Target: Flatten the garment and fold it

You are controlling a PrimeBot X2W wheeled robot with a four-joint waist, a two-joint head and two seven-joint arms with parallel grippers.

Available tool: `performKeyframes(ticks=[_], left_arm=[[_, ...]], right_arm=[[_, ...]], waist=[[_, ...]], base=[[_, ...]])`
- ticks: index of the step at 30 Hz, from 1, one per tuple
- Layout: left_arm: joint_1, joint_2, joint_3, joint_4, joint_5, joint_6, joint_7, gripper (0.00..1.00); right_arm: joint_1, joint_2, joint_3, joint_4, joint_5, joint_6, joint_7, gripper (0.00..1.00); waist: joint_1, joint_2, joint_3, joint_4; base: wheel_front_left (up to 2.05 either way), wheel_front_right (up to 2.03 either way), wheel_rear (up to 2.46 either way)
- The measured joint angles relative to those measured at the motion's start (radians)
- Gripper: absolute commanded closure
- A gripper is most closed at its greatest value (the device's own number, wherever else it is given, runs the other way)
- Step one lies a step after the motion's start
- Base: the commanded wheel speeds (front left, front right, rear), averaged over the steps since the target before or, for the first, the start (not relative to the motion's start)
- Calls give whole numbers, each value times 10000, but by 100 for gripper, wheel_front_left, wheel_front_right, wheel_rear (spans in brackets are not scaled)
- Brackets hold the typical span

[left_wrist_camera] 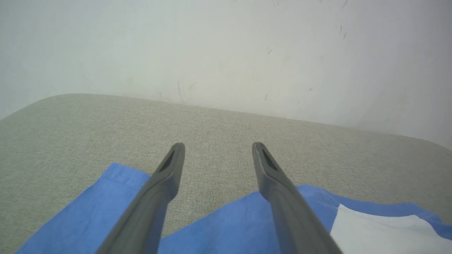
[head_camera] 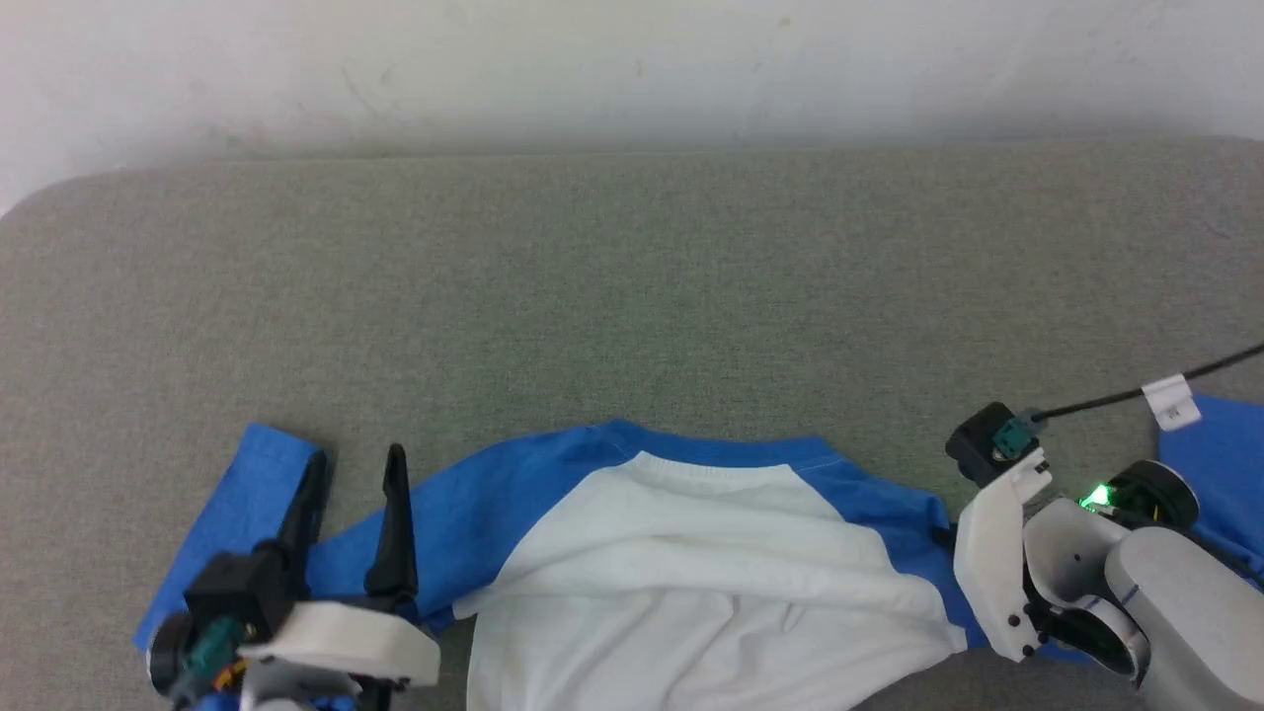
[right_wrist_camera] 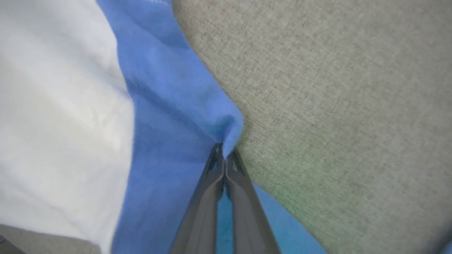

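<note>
Garment (head_camera: 691, 553), one, two claws, right claw (right_wrist_camera: 224, 152) pinching blue fabric, left claw (left_wrist_camera: 217, 146) spread.

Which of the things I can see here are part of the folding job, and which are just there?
Part of the job: the blue-and-white shirt; right gripper, jaws shut on its blue edge; left gripper, jaws open over a sleeve.
Just there: grey padded surface, pale wall, black tagged cable.
</note>
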Motion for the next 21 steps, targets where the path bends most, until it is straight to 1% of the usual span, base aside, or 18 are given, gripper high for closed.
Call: performKeyframes(ticks=[3,6,9,10,12,14,16,21], left_arm=[[-428,493,-13,33,-94,-435,711,0],[-1186,1016,-105,138,-443,-1034,1933,0],[-2033,1398,-418,627,-1001,-1662,3661,0],[-2295,1569,-610,859,-1114,-1812,4416,0],[-2674,1870,-934,1254,-1440,-2050,5603,0],[-2972,2205,-1264,1618,-1741,-2199,6738,0],[-3164,2502,-1613,1820,-2056,-2280,7595,0],[-3349,3032,-2418,1992,-2608,-2353,8968,0]], right_arm=[[318,44,-483,-50,-67,33,-479,100],[593,59,-1011,-203,-274,31,-692,100],[670,113,-1400,-472,-489,31,-679,100],[671,159,-1475,-594,-571,31,-660,100],[703,272,-1588,-800,-623,31,-552,100],[731,384,-1628,-959,-717,31,-481,100],[784,462,-1657,-1070,-773,31,-418,100],[816,681,-1755,-1129,-853,31,-418,100]], waist=[[0,0,-173,-55],[1,0,-248,-145],[1,0,-219,-267],[0,0,-194,-319],[1,0,-128,-436],[1,0,-53,-570],[1,0,34,-715],[1,0,260,-1057]], base=[[0,0,0],[0,0,0],[0,0,0],[0,0,0],[0,0,0],[0,0,0],[0,0,0],[0,0,0]])
